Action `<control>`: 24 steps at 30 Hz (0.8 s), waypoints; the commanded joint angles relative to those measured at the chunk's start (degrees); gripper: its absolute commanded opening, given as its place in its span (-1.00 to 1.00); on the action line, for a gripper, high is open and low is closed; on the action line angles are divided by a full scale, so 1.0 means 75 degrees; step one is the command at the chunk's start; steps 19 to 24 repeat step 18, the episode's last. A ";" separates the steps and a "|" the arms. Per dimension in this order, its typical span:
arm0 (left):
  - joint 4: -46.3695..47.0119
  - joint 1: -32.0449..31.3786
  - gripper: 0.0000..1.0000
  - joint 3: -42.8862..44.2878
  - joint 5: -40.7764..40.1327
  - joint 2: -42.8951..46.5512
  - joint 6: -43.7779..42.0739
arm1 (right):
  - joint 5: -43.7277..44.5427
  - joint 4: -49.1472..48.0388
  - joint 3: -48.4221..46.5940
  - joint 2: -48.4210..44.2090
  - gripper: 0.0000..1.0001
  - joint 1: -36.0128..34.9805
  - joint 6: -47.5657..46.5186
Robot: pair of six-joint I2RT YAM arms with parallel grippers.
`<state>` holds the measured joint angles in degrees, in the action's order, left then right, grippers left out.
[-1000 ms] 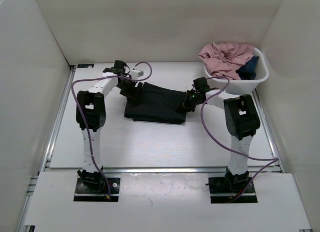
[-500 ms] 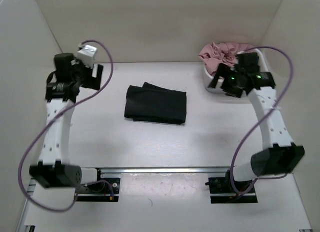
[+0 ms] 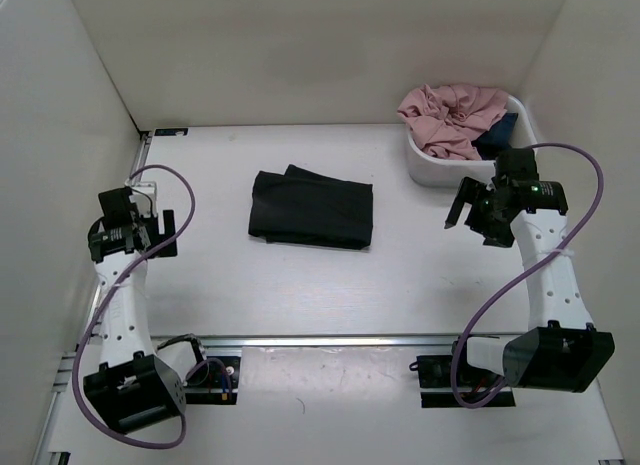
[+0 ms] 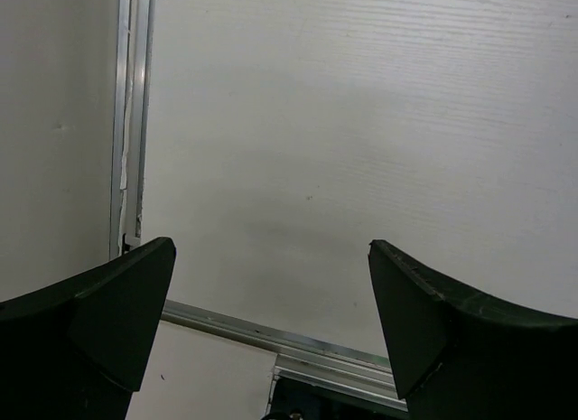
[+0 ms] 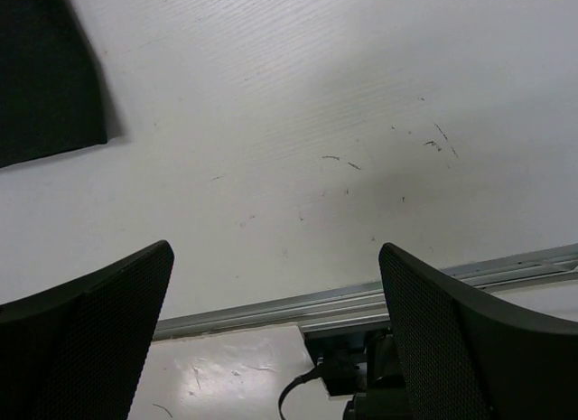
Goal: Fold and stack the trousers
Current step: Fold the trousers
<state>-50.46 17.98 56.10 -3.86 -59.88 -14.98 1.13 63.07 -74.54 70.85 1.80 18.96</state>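
Black soft trousers (image 3: 311,209), folded rectangle

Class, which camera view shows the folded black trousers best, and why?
The top external view: the trousers lie whole and folded. The right wrist view catches only one dark corner at its upper left; the left wrist view shows none.
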 commanded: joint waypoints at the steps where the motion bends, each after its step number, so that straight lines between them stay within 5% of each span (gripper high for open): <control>1: 0.0071 0.0251 1.00 0.0395 0.0326 0.0507 0.0310 | 0.0014 -0.0042 -0.0361 -0.0107 0.99 0.0006 -0.0302; 24: -0.0151 0.0474 1.00 0.0478 0.0702 0.0577 0.0241 | 0.0014 -0.0403 -0.0128 -0.0200 0.99 0.0006 -0.0512</control>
